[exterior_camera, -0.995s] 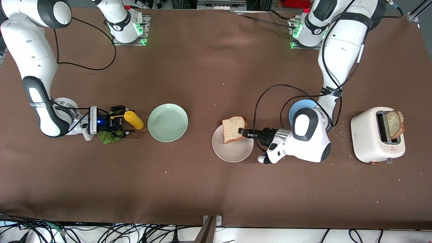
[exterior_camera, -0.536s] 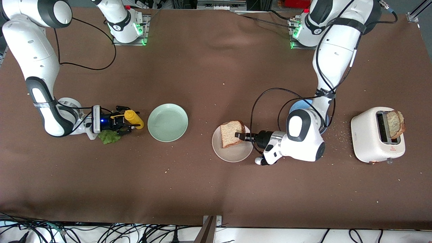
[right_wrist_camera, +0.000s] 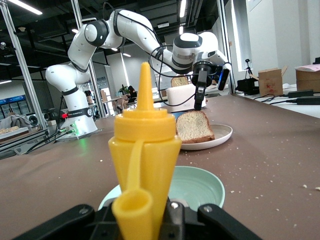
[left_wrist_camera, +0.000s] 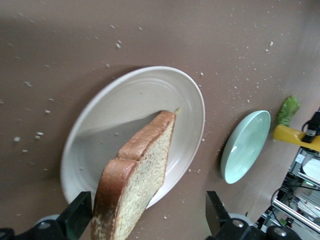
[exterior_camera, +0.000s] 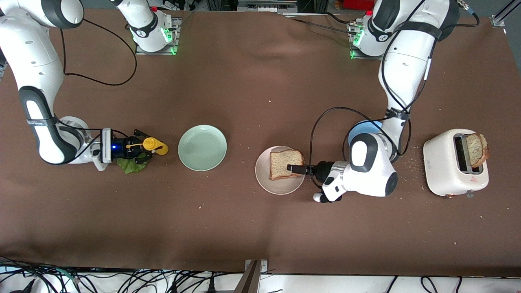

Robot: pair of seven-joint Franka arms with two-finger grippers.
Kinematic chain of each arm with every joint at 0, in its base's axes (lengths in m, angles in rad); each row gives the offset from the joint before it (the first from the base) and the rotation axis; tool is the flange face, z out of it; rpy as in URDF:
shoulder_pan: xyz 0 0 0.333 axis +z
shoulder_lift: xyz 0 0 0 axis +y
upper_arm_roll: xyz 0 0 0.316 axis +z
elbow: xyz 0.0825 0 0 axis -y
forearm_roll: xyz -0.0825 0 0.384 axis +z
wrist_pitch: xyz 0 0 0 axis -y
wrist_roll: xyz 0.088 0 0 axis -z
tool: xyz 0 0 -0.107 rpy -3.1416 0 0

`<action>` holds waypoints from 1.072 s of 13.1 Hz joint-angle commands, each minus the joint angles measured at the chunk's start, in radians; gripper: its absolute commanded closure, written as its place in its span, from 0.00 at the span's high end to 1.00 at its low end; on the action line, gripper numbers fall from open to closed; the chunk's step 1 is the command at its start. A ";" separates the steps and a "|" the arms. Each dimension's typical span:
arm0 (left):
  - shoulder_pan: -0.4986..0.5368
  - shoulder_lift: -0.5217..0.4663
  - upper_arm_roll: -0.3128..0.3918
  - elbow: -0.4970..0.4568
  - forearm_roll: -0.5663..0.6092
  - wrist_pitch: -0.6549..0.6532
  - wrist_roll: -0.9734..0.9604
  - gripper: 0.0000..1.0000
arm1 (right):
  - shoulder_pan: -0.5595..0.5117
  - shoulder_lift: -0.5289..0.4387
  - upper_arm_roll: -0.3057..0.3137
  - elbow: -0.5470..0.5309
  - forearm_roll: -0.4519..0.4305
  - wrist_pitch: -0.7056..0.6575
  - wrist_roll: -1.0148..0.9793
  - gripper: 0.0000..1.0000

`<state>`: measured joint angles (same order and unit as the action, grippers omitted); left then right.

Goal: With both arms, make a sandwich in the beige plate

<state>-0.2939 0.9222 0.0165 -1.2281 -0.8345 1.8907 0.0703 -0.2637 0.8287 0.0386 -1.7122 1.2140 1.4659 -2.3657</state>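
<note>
**Slice down on plate; bottle grip is the risk**

Bread slice [exterior_camera: 286, 163] lies on the beige plate [exterior_camera: 264, 179], mid-table. My left hand [exterior_camera: 296, 168] stands spread, released, tips just over the crust: retreating low could drag it. My right hand [exterior_camera: 140, 147], at the right arm's end, pinches the yellow bottle [exterior_camera: 154, 145], not the lettuce [exterior_camera: 129, 166] beneath.

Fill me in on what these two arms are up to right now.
They are building a sandwich. The left end effector hangs open over the beige plate, where one bread slice now lies. Toward the right arm's end of the table, the right end effector is shut on a yellow squeeze bottle, with the lettuce leaf on the table beside it. Another slice sits in the toaster.
</note>
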 commanded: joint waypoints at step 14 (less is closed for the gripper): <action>0.091 -0.485 0.229 0.006 0.781 -0.535 -0.061 1.00 | 0.351 -0.338 0.007 0.186 -0.558 0.419 1.042 0.00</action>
<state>-0.2236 0.4693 0.2513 -1.2018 -0.0821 1.3614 0.0201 0.0116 0.4861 0.0526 -1.5754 0.7532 1.8308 -1.4651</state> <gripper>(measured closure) 0.000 0.947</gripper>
